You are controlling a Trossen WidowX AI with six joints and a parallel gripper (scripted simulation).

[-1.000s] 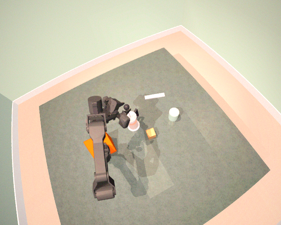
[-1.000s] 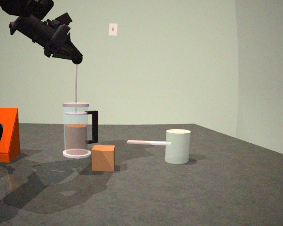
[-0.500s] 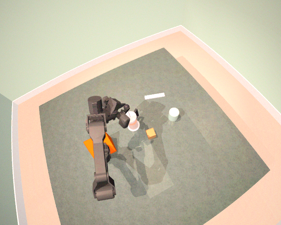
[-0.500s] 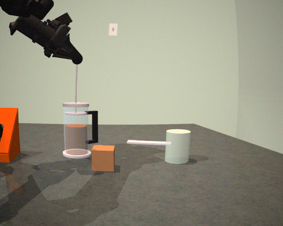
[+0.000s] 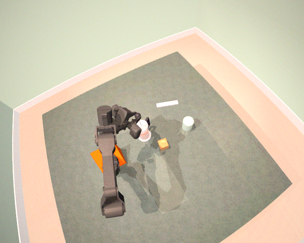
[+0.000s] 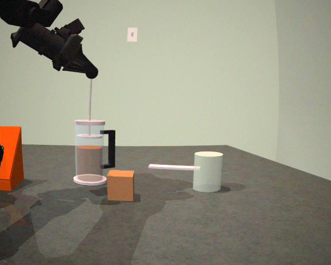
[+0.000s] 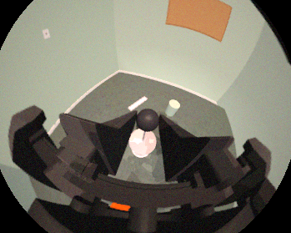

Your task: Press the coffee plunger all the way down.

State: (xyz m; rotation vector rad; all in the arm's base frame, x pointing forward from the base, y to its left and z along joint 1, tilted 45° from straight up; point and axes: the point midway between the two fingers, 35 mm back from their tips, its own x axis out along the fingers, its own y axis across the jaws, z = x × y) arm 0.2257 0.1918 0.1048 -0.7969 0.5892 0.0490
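The coffee press stands upright, a clear glass body with brown coffee, a pinkish lid and base and a black handle on its right in the exterior view. Its thin rod rises high above the lid, and the filter disc sits above the coffee, a little below the lid. The round black plunger knob tops the rod. My gripper is shut on the knob, with a fingertip at each side of it in the wrist view. The rod leans very slightly in the exterior view.
An orange cube stands close to the press. A pale green cylinder and a flat white bar lie farther off. A bright orange wedge is beside the arm's base.
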